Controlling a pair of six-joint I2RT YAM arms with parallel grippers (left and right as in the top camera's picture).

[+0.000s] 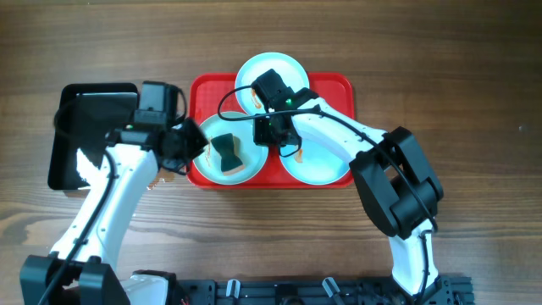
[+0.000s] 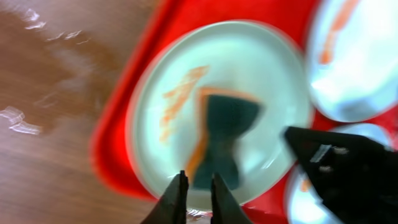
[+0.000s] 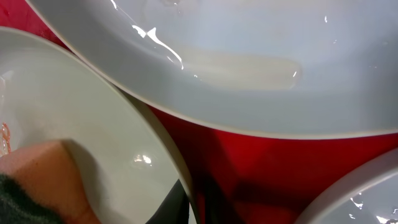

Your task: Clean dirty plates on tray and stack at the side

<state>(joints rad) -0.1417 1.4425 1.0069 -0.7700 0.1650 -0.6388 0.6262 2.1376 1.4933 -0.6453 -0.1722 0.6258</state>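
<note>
Three dirty plates lie on the red tray (image 1: 207, 89). The left plate (image 1: 222, 127) carries a dark green and orange sponge (image 1: 227, 151) and an orange smear (image 2: 180, 93). My left gripper (image 1: 193, 151) is shut above this plate; in the left wrist view its fingertips (image 2: 198, 186) hover near the sponge. My right gripper (image 1: 273, 135) is shut on this plate's rim, one finger (image 3: 177, 205) inside the plate (image 3: 74, 112) and the other under it. The back plate (image 1: 254, 72) and the right plate (image 1: 322, 165) lie apart from both grippers.
A glossy black tray (image 1: 66, 135) sits on the wooden table left of the red tray, partly under my left arm. My right arm crosses over the right plate. The back plate (image 3: 249, 62) lies close to the gripped rim.
</note>
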